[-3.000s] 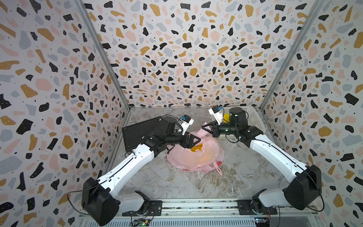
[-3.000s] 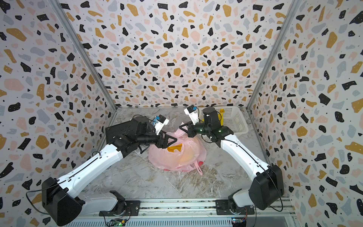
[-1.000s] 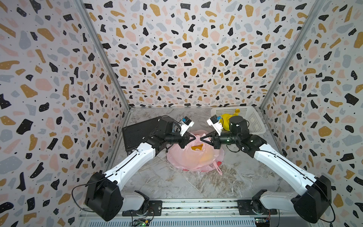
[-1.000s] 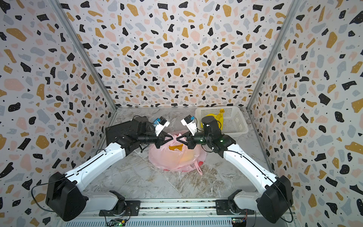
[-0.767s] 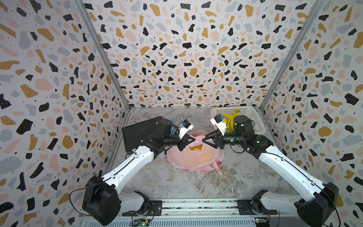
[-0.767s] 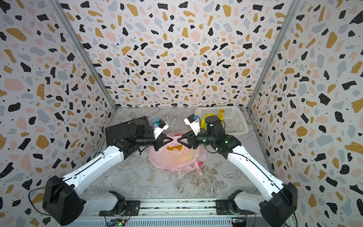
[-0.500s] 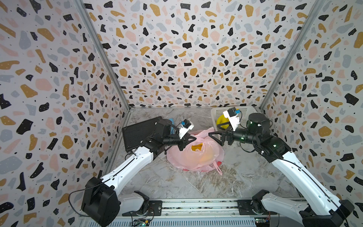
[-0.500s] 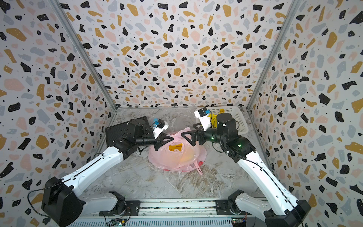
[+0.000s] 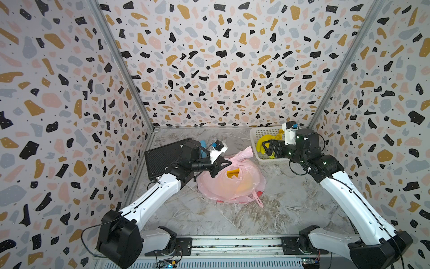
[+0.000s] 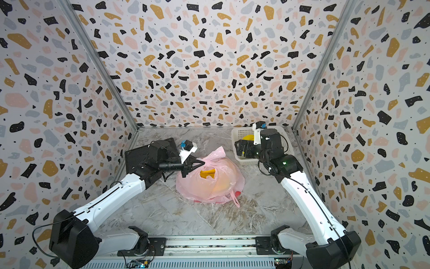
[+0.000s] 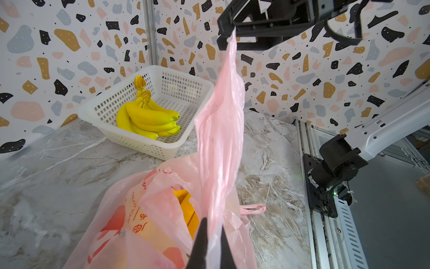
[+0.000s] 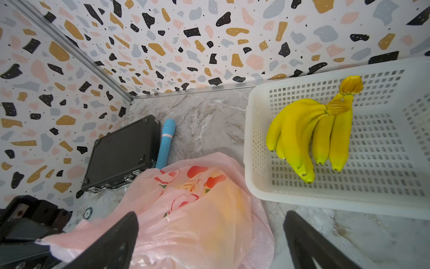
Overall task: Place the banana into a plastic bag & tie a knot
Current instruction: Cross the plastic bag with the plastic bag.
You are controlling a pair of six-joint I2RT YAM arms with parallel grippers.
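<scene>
Nearest you is bare table (image 9: pixel 232 223), then the loose handle (image 9: pixel 258 200) of the plastic bag (image 9: pixel 235 188). It lies flat on the near side with nothing gripping it. Your next target, I reckon, is the free end of the strip in the left gripper. The banana (image 9: pixel 232 174) is already in the bag, yellow showing through the open mouth, and the bag is slumped mid-table.

The left gripper (image 11: pixel 213 249) is clamped tight on the other handle strip (image 11: pixel 221 130), which stands tall and twisted beyond the fingertips. Don't loosen it, or the mouth will likely flop open. Lift only enough to tension the strip, not drag the bag.

The right gripper (image 9: pixel 265 148) hangs past the bag's far edge, by the basket, jaws spread as wide as they go and holding nothing. In the left wrist view the strip's tip sits right at one jaw; touching or not, can't tell. Bring this arm back to the raised tip of the strip. Pinch the strip by its free end. The film is thin and probably slippery, so close fully.

Further back is the white basket (image 9: pixel 254 135) with a bunch of bananas (image 12: pixel 309 135). Leave it. The black case (image 12: pixel 121 151) and blue cylinder (image 12: pixel 166 142) sit behind the left arm.
</scene>
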